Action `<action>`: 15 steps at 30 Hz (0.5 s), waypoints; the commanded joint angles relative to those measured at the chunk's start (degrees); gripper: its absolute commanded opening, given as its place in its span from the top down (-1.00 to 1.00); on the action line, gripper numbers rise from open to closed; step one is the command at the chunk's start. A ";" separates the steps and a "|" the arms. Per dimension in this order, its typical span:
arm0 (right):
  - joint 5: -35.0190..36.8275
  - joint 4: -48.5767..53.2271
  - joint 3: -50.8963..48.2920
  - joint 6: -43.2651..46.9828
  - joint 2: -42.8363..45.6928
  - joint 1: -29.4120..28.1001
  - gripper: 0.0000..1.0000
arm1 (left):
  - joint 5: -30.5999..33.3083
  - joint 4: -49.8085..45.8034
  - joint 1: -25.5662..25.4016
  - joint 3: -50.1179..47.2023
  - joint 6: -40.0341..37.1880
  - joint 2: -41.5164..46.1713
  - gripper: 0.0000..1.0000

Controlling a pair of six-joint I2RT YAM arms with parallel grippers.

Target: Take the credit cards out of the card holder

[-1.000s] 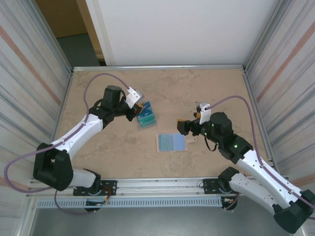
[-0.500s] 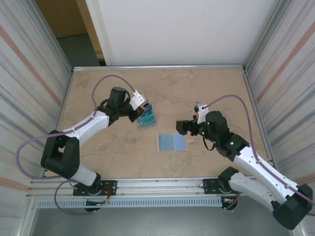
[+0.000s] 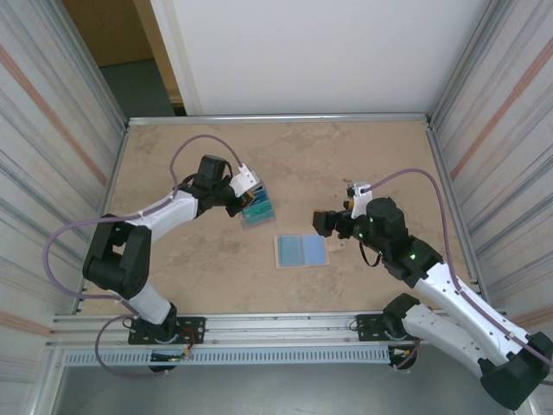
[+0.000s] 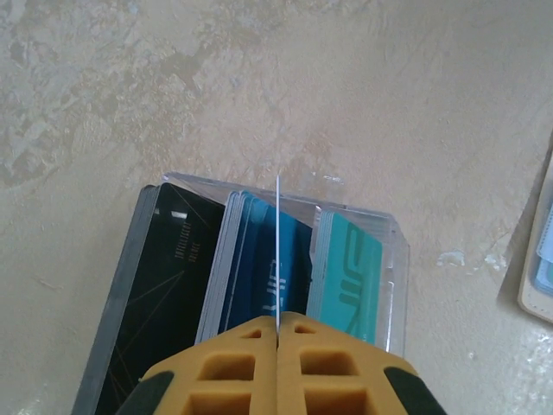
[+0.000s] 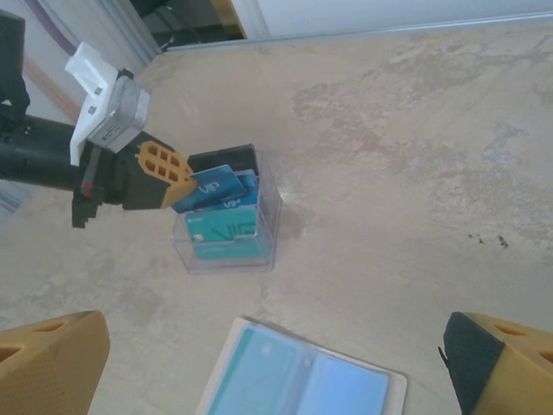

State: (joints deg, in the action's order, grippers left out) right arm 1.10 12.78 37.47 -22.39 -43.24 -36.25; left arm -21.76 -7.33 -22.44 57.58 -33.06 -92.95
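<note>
Table [image 3: 380,147]: beige marbled top beneath left gripper [image 3: 237,204]. White wall [image 3: 302,52] beyond it; ribbed metal panels [image 3: 52,130] either side.

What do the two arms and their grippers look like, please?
The left arm and right arm have white shells with black joints; the right carries green lights. A lilac cable trails along each. The left gripper and right gripper have yellow-orange fingers, lattice-moulded, with black trim; a white camera block sits behind the left one.
</note>
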 commanded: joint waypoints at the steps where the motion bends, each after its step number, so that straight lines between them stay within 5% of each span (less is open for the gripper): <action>1: 1.18 0.62 -0.38 -1.42 1.04 0.44 -0.98 | -0.75 -1.00 0.64 2.95 -2.63 -1.12 1.00; 15: 1.38 0.71 -0.66 -1.91 1.32 0.39 -0.98 | -0.93 -3.35 1.17 5.60 -4.83 -5.40 1.00</action>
State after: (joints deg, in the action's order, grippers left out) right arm 1.72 13.37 37.45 -22.70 -43.11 -36.25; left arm -22.90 -9.34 -22.06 61.73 -36.36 -97.38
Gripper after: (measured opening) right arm 0.988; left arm 0.066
